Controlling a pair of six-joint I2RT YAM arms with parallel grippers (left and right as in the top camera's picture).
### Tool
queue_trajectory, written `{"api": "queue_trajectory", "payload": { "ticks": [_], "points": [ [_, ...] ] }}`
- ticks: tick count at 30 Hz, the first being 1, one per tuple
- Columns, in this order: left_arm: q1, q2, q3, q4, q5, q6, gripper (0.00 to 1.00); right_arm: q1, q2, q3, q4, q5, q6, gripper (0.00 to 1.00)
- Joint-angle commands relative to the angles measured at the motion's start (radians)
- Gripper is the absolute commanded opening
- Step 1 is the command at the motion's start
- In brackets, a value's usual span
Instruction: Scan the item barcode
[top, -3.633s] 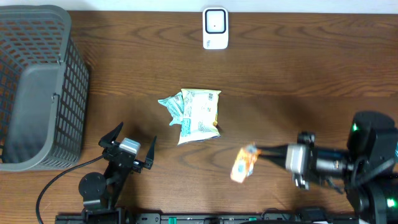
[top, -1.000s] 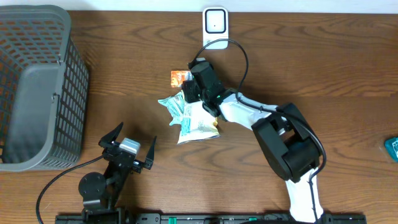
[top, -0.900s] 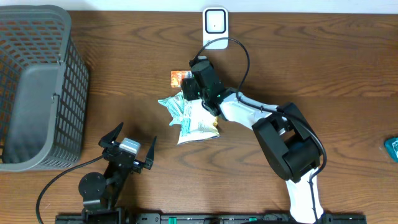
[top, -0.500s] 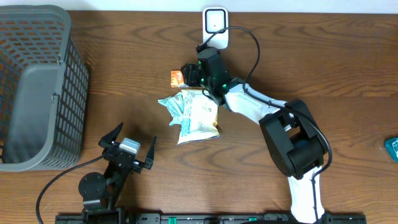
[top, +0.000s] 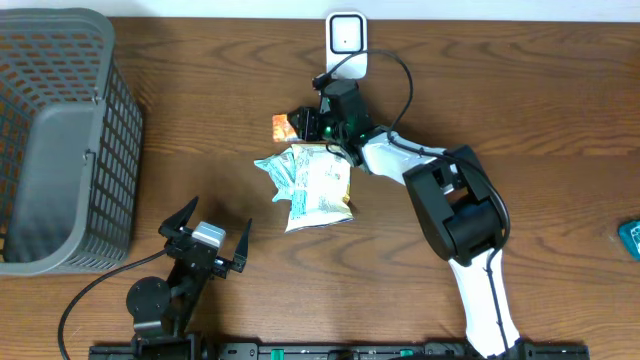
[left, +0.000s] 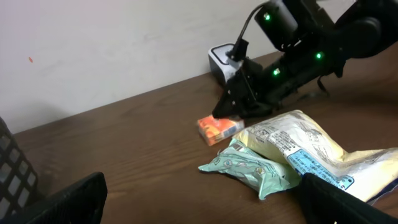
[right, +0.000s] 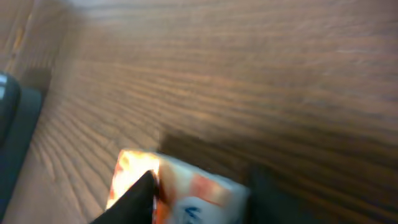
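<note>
The item, a small orange packet (top: 283, 127), lies on the wooden table just left of and below the white scanner (top: 346, 45). My right gripper (top: 300, 124) reaches in from the right, its fingers closed against the packet's two sides. The right wrist view shows the packet (right: 193, 190) blurred between the dark fingers of that gripper (right: 202, 186). No barcode shows. From the left wrist view, the packet (left: 220, 129) rests at the tip of the right gripper (left: 227, 112), in front of the scanner (left: 222, 62). My left gripper (top: 205, 225) stands open near the front edge, holding nothing.
A yellow and white snack bag (top: 322, 185) and a pale green packet (top: 278, 172) lie just below the item, under the right arm. A grey mesh basket (top: 60, 140) fills the far left. A teal object (top: 631, 238) shows at the right edge.
The right gripper has swung up from over the snack bags toward the scanner and its fingers have closed in on the orange packet, which shifted slightly left. The left arm has not moved.
</note>
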Motion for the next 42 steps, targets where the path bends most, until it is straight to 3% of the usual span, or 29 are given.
{"api": "queue_trajectory", "payload": {
  "ticks": [1, 2, 8, 15, 20, 26, 33, 36, 42],
  "points": [
    [-0.004, -0.001, -0.02, -0.035, 0.013, 0.013, 0.98, -0.007, 0.078, -0.011, -0.046, -0.058, -0.022, 0.14],
    [-0.004, -0.001, -0.02, -0.035, 0.013, 0.013, 0.98, -0.01, 0.079, -0.011, -0.061, -0.06, -0.038, 0.03],
    [-0.004, -0.001, -0.02, -0.034, 0.013, 0.013, 0.98, -0.043, 0.07, -0.009, -0.112, -0.157, -0.109, 0.01],
    [-0.004, -0.001, -0.02, -0.034, 0.013, 0.013, 0.98, -0.163, -0.1, -0.008, -0.126, -0.393, 0.103, 0.01],
    [-0.004, -0.001, -0.02, -0.035, 0.013, 0.013, 0.98, -0.275, -0.283, -0.008, -0.247, -0.532, 0.224, 0.01],
    [-0.004, -0.001, -0.02, -0.035, 0.013, 0.013, 0.98, -0.378, -0.457, -0.009, -0.581, -0.7, 0.235, 0.02],
    [-0.004, -0.001, -0.02, -0.035, 0.013, 0.013, 0.98, -0.455, -0.574, -0.009, -1.159, -0.761, 0.249, 0.01],
    [-0.004, -0.001, -0.02, -0.034, 0.013, 0.013, 0.98, -0.476, -0.581, -0.009, -1.31, -0.76, 0.208, 0.01],
    [-0.004, -0.001, -0.02, -0.034, 0.013, 0.013, 0.98, -0.477, -0.581, -0.009, -1.389, -0.756, -0.135, 0.01]
  ]
}}
